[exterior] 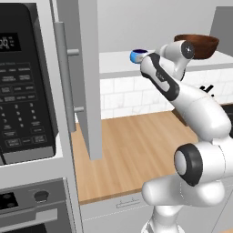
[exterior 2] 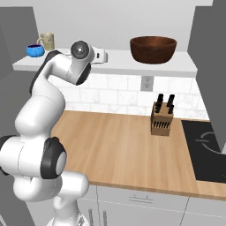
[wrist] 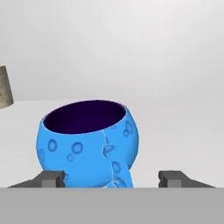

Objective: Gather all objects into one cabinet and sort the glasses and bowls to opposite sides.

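Straddling blue cup (wrist: 89, 142) | tool (wrist: 113, 178) spread, cup at its 12 o'clock | rigid, slick, light; pinch across handle

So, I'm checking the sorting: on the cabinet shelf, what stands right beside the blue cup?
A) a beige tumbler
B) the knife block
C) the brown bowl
A: the beige tumbler stands next to the blue cup at the shelf's left end; the brown bowl sits far right.
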You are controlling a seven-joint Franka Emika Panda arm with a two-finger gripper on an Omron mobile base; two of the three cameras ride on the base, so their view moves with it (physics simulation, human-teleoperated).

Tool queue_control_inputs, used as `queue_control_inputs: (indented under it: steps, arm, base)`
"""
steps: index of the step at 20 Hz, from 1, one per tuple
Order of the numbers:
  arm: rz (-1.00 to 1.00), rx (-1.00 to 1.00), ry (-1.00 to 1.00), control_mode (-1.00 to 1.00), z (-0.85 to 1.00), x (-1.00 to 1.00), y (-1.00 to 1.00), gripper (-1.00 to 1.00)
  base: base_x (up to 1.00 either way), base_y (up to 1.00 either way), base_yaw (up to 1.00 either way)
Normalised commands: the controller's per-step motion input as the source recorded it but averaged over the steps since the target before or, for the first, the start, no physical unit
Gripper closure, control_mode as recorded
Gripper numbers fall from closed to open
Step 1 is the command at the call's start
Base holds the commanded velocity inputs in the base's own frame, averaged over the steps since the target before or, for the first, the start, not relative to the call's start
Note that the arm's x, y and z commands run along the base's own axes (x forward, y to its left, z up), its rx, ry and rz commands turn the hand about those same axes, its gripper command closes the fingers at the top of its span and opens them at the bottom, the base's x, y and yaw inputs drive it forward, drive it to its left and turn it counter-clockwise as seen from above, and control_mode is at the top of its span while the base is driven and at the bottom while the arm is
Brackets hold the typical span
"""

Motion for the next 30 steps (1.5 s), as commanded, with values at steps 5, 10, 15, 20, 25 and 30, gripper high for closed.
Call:
queue_control_inputs:
  steps: [5, 10, 15, 20, 25, 30]
  arm:
    - [0.00, 0.00, 0.01, -1.00, 0.00, 0.00, 0.01, 1.00]
    - [0.00, 0.00, 0.00, -1.00, 0.00, -0.07, 0.04, 1.00]
    - [0.00, -0.01, 0.00, -1.00, 0.00, -0.37, 0.00, 1.00]
    - [0.00, -0.01, 0.00, -1.00, 0.00, -0.54, 0.00, 1.00]
    - [0.00, -0.02, 0.00, -1.00, 0.00, -0.45, 0.01, 1.00]
    - [0.00, -0.01, 0.00, -1.00, 0.00, -0.27, 0.05, 1.00]
  base:
    - [0.00, 0.00, 0.00]
    - [0.00, 0.00, 0.00]
    - [0.00, 0.00, 0.00]
    - [0.00, 0.00, 0.00]
    - [0.00, 0.00, 0.00]
    - [0.00, 0.00, 0.00]
